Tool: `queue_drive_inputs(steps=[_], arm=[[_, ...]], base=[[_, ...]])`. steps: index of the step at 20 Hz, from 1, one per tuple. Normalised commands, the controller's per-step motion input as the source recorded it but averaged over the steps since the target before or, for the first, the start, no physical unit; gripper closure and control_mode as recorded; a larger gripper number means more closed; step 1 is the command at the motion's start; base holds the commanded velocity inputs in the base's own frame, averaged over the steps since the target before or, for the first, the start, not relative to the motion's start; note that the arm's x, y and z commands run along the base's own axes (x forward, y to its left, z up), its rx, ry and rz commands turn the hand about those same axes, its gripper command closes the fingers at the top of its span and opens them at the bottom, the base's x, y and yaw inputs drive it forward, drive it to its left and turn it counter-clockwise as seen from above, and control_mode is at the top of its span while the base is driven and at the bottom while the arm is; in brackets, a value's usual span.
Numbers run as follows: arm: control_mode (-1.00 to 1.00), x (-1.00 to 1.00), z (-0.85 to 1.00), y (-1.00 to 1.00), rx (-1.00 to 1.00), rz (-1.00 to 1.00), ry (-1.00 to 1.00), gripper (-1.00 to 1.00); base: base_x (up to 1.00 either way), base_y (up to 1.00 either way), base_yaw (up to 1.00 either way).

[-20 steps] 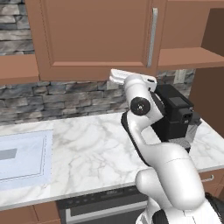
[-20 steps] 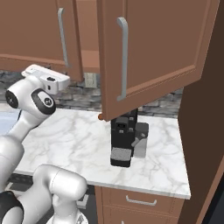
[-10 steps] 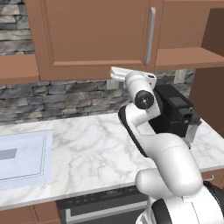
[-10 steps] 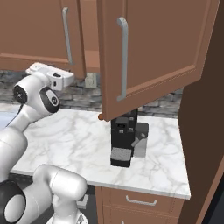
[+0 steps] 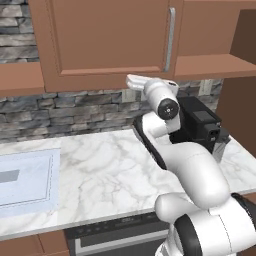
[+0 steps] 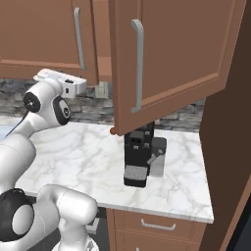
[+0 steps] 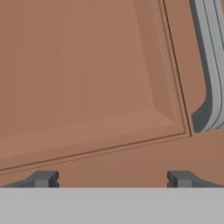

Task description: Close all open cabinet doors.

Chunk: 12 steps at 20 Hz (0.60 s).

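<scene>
I count two cabinet doors in the right base view: the left door (image 6: 46,37) sits slightly open, and the right door (image 6: 171,54) swings open over the table (image 6: 98,162). Both look rigid and hinged, so I would push on the flat panel beside its handle (image 6: 137,66). The gripper (image 7: 111,178) faces wood with the jaws apart.

Two cabinet doors (image 6: 171,54) (image 6: 44,39), one coffee machine (image 6: 139,157), one drawer (image 6: 157,226).

Cabinet doors (image 6: 176,54): reddish-brown wood, silver bar handles (image 6: 138,66). Ahead of the tool (image 7: 112,178), whose fingertips (image 7: 43,179) are dark grey: plain reddish-brown panel. Bench (image 5: 100,170) below the tool: white marble, grey veining. Backsplash (image 5: 75,112): grey stacked stone. Coffee machine (image 6: 139,157): black.
</scene>
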Motion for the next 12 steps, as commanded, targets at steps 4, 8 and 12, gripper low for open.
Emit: queue_drive_inputs(steps=[4, 8, 12], arm=[[-1.0, 0.18, 0.0, 0.0, 0.0, 0.05, 0.01, -1.0], [-1.0, 0.17, 0.0, 0.0, 0.0, 0.04, 0.02, -1.0], [-1.0, 0.25, 0.0, 0.0, 0.0, 0.03, 0.02, -1.0]], base=[[0.0, 0.0, 0.0], [0.0, 0.0, 0.0], [0.0, 0.0, 0.0]])
